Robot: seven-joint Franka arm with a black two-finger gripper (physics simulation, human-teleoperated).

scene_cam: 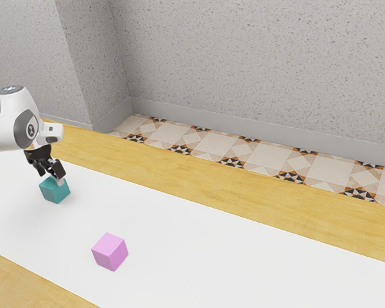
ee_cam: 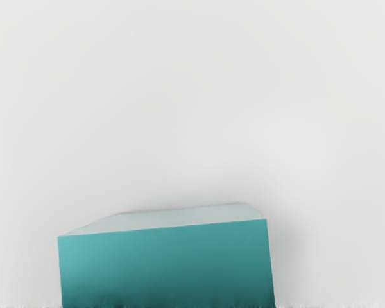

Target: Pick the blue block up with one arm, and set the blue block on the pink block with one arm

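The blue block (scene_cam: 54,192), teal in colour, is at the exterior view's left, with the white table top (scene_cam: 244,256) around it. My gripper (scene_cam: 52,178) comes down on it from above, its fingers still open at the block's top, not yet shut on it. Whether the block still touches the table I cannot tell. In the wrist view the blue block (ee_cam: 165,260) lies just under my hand, with bare white surface around it. The pink block (scene_cam: 110,251) rests on the white top, nearer the front edge and to the exterior view's right of the blue one, apart from it.
A wooden band (scene_cam: 199,176) borders the white top on the far side, with patterned floor tiles (scene_cam: 256,154) and grey walls beyond. Another wooden strip (scene_cam: 13,285) runs along the front left corner.
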